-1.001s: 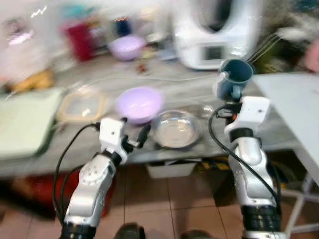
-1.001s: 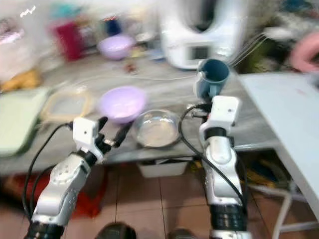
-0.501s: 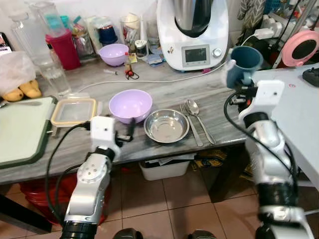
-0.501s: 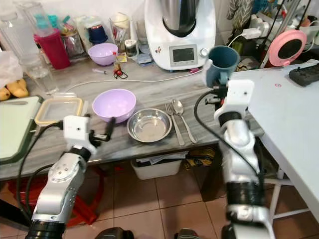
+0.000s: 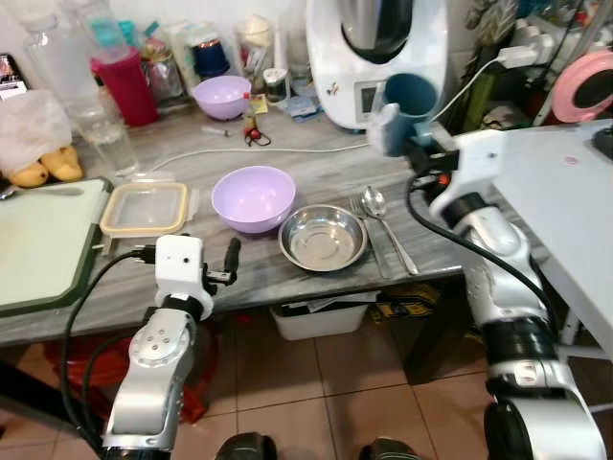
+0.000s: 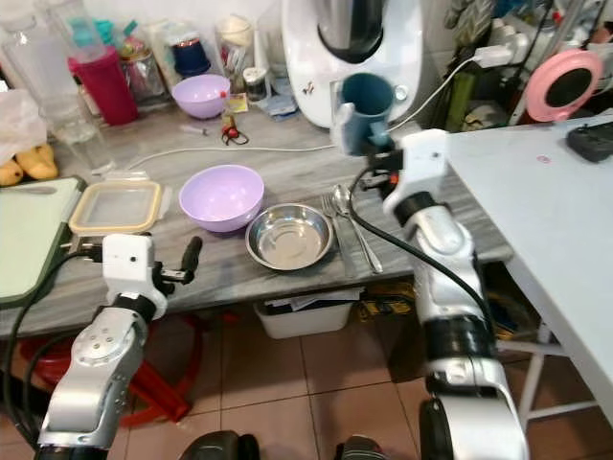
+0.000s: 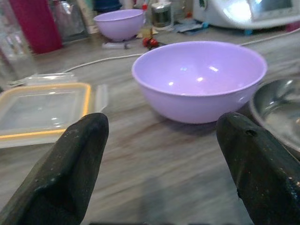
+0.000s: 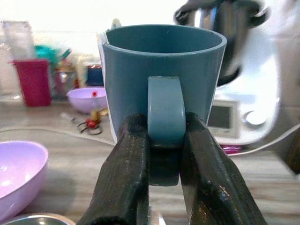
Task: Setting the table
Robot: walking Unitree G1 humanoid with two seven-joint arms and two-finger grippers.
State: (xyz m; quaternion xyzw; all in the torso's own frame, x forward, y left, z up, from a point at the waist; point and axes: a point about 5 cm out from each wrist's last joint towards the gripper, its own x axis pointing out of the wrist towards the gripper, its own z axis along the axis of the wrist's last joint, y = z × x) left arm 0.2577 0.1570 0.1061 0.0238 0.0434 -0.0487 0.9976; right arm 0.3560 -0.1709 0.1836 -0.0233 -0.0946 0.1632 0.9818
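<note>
Gripping a teal mug [image 5: 407, 99] by its handle, the right pincer [image 5: 395, 129] holds it upright above the counter [image 5: 326, 168], over the fork [image 5: 369, 230] and spoon [image 5: 383, 222], in the left eye view. A steel bowl [image 5: 323, 238] sits beside a lilac bowl [image 5: 253, 197]. From the left wrist, the left pincer [image 7: 159, 168] is spread wide and empty, low over the counter facing the lilac bowl. From the right wrist, both fingers [image 8: 124, 173] pinch the mug's handle.

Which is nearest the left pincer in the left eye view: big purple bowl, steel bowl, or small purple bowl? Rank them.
From the left pincer:
1. Big purple bowl, just ahead.
2. Steel bowl, to its right.
3. Small purple bowl, far back of the counter.
</note>
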